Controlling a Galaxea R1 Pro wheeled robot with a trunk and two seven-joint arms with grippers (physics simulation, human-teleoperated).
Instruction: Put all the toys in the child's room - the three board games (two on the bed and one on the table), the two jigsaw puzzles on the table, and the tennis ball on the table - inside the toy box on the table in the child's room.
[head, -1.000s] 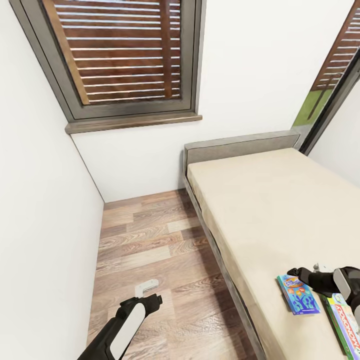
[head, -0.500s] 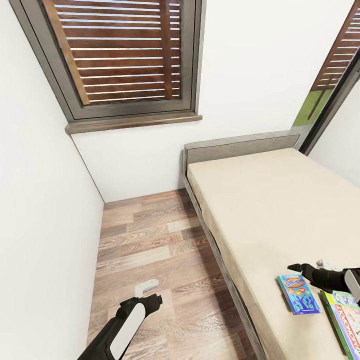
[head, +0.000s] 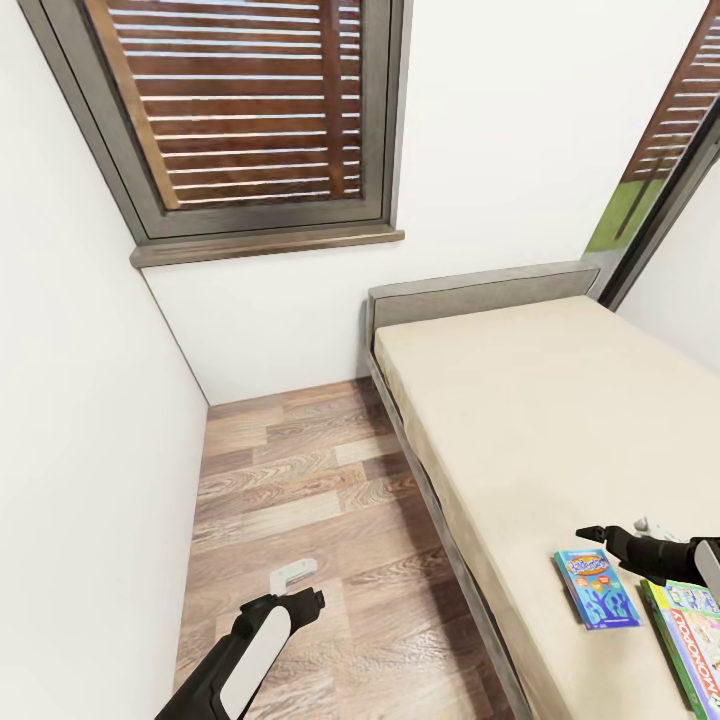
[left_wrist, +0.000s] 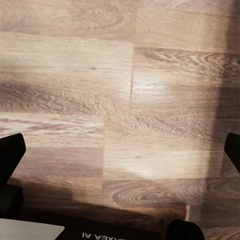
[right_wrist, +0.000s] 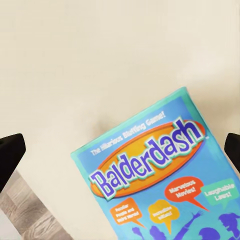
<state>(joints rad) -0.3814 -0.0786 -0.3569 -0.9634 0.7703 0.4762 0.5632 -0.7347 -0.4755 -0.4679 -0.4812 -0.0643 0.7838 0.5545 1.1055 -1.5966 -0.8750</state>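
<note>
Two board games lie on the bed near its front end: a small blue box and a green one cut by the picture's edge. My right gripper hovers just above the blue box's far end, open. In the right wrist view the blue "Balderdash" box lies on the beige mattress, with the open gripper above it and one dark fingertip at each side. My left gripper hangs open over the wooden floor, holding nothing.
The bed has a grey headboard against the far wall. A strip of wood floor runs between the bed and the white left wall. A slatted window sits above.
My right arm has drawn back to the right, uncovering more of the green box; its fingertips stay over the blue box's far end. The left arm has not moved.
</note>
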